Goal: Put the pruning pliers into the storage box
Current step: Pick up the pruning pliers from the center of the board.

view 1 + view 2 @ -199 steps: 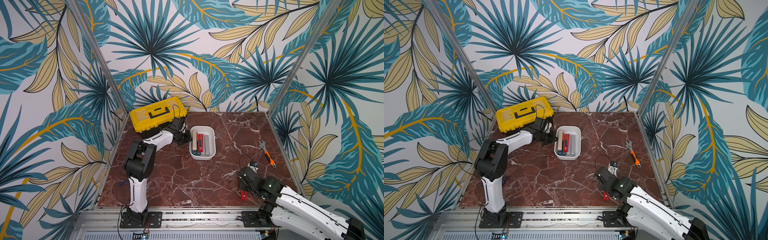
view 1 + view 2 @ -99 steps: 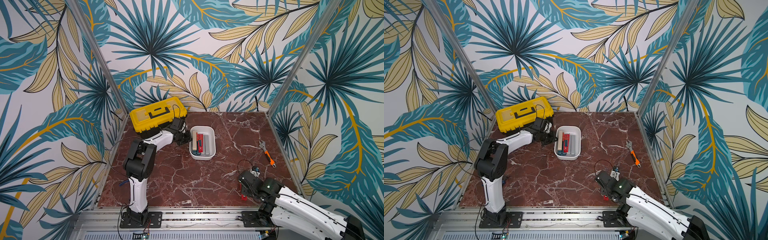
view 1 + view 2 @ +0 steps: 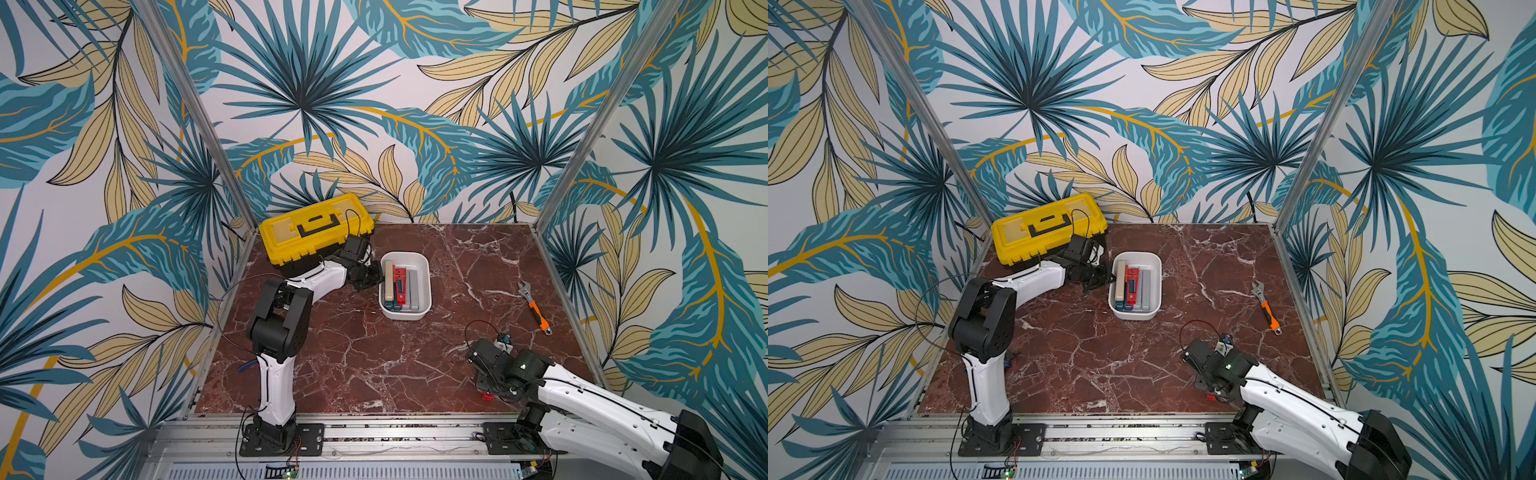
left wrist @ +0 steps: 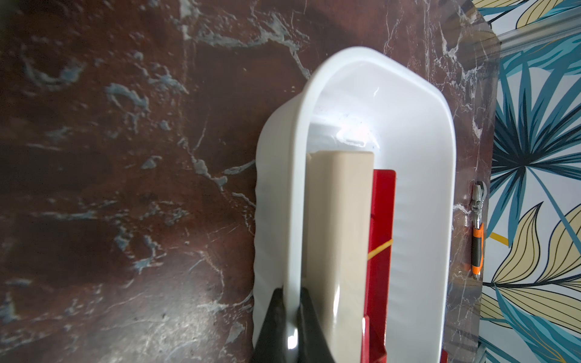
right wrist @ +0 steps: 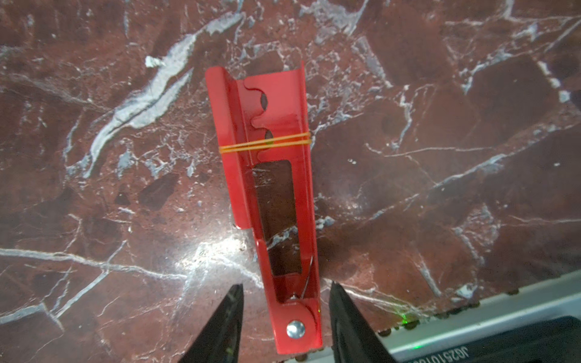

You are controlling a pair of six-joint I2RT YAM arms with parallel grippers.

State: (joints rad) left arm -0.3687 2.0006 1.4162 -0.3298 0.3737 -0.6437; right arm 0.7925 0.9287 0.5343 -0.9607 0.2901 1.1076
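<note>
1. The red pruning pliers [image 5: 239, 179] lie flat on the desk [image 3: 374, 361] near its front edge, well apart from the storage box [image 3: 406, 314].
2. The right claw [image 5: 286, 284] hangs over the riveted pivot end. Its fingers are apart, one on each side of the pliers, with a gap on both sides, so nothing is gripped yet.
3. The left claw [image 4: 290, 292] is clamped on the long rim of the box, seemingly to steady it.
4. Inside the box a beige piece [image 3: 388, 282], a red piece [image 3: 400, 284] and grey pieces [image 3: 413, 286] lie side by side lengthwise. Teal ends show at the near end.
5. The pliers look like thin folded sheet metal, so probably light and stiff, with glossy paint that may slip. A rubber band [image 5: 267, 144] holds the handles together, so they should lift as one rigid bar.
6. The best hold is probably across the two raised side walls near mid-length. A grip at the pivot end would likely let the long end droop. The cutout leaves no face to press on, and the piece lies low, so the fingertips must reach almost to the marble.
</note>
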